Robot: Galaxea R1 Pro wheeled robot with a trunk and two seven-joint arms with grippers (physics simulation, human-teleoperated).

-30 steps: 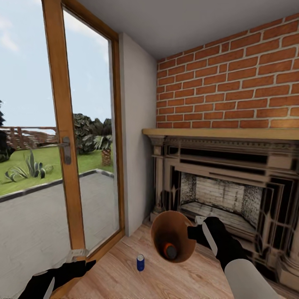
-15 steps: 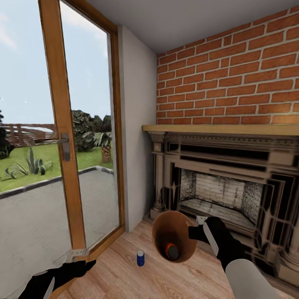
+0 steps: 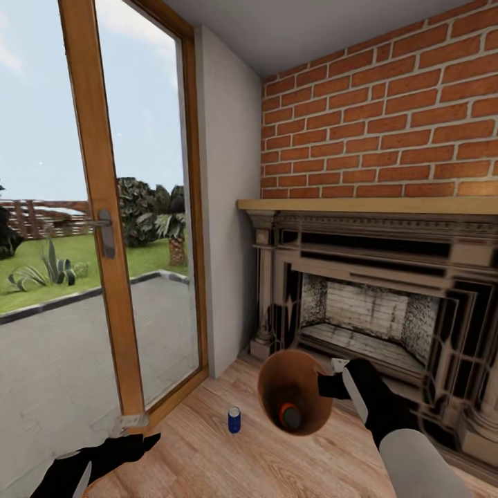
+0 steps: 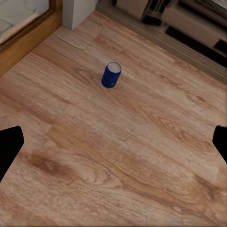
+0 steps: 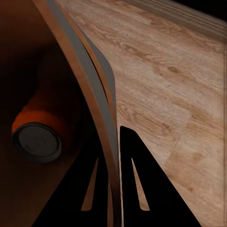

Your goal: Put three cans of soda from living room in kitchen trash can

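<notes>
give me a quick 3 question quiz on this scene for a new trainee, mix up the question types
1. True or false: the blue can stands upright on the wood floor, outside the bucket.
2. What does the right gripper hold?
A. the blue can
B. the bucket's rim
C. the door handle
3. Fill in: the can lying inside the bucket is coloured ____.

Key:
1. True. It also shows upright ahead of the open left gripper.
2. B. Its fingers are closed on the bucket wall, one inside and one outside.
3. Orange: the orange can lies on its side at the bottom.
</notes>
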